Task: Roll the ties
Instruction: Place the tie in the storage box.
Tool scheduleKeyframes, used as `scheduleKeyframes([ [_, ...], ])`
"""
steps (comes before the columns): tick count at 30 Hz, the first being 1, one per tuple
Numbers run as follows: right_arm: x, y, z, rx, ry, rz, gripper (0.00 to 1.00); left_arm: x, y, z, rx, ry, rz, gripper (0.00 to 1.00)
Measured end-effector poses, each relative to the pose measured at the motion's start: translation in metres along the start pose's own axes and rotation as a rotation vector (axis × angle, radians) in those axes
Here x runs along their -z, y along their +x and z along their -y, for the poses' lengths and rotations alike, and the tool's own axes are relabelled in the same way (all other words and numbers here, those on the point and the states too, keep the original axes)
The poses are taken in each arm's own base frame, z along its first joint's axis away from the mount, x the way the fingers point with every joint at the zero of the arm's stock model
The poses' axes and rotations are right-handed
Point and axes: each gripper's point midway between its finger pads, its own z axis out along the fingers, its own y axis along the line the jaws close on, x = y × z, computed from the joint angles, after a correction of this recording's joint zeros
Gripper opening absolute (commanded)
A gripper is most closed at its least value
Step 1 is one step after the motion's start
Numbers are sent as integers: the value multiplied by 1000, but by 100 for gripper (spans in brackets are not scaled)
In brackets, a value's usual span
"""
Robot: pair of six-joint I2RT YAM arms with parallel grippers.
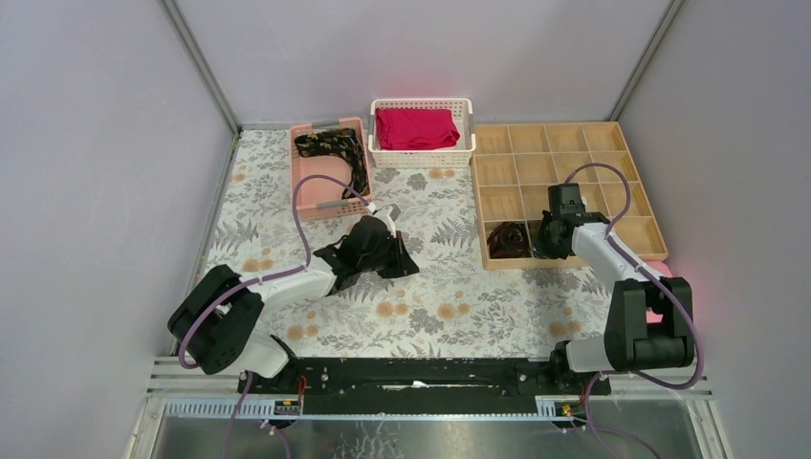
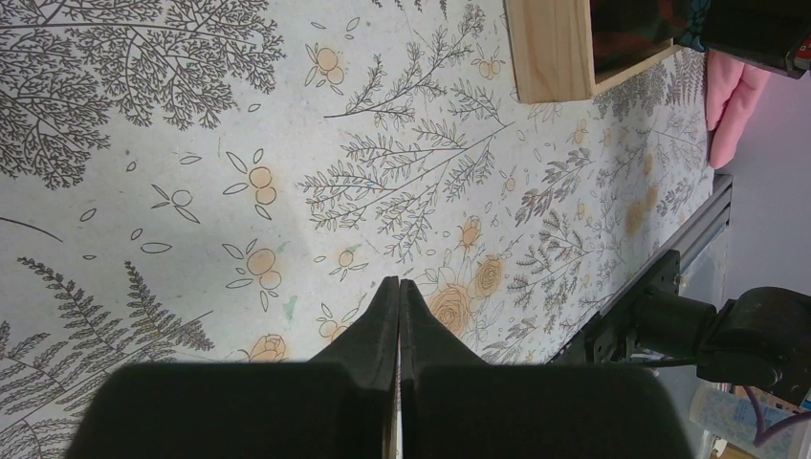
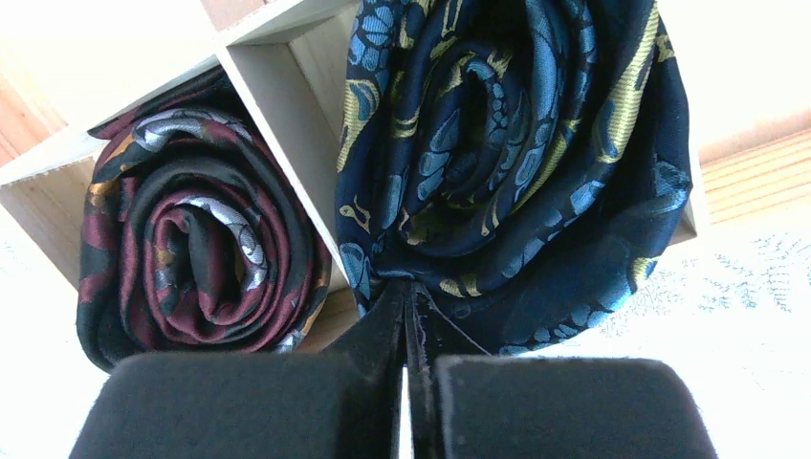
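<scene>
Two rolled ties sit in neighbouring compartments of the wooden organizer (image 1: pixel 574 126). The dark red and black roll (image 3: pixel 191 258) is on the left of the right wrist view; from above it shows at the tray's front (image 1: pixel 507 239). The blue and gold roll (image 3: pixel 516 163) bulges over its compartment's edge. My right gripper (image 3: pixel 406 287) is shut, its tips touching that roll's lower edge. An unrolled black and gold tie (image 1: pixel 335 153) lies in the pink basket (image 1: pixel 298 172). My left gripper (image 2: pixel 399 283) is shut with nothing in it, low over the floral tablecloth (image 2: pixel 287 143).
A white basket (image 1: pixel 421 158) at the back holds a folded red cloth (image 1: pixel 414 127). A pink towel (image 2: pixel 732 96) lies by the table's right edge. The organizer's corner (image 2: pixel 550 57) is ahead of my left gripper. Grey walls close in both sides.
</scene>
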Motion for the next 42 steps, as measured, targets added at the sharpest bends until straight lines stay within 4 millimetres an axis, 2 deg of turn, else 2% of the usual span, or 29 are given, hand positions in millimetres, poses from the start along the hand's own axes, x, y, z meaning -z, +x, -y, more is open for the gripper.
scheduleKeyframes([
  [5,-1,-2,0,-4,-1,11,0,0,0,0,1,0,0,0],
  [8,9,-8,-1,-8,-11,48,0,0,0,0,1,0,0,0],
  [13,42,-39,0,-39,-16,206,0,-2,1,-1,2,-2,-2,0],
  [16,51,-55,5,-56,24,253,0,-4,2,-3,4,-6,-8,0],
  [20,36,-59,16,-56,120,226,0,-5,3,-3,4,-4,-10,0],
  [25,4,-44,36,-53,226,130,0,-3,1,-1,1,1,-3,0],
  [30,-18,-30,59,-81,292,63,0,0,-3,2,-2,8,11,0],
  [32,-24,-30,62,-92,299,59,0,0,-3,2,-3,8,11,0],
  [38,-25,-32,55,-91,255,57,0,0,-4,2,-3,5,15,0],
  [42,-5,-46,37,-93,143,118,0,3,-7,2,-7,0,30,0],
])
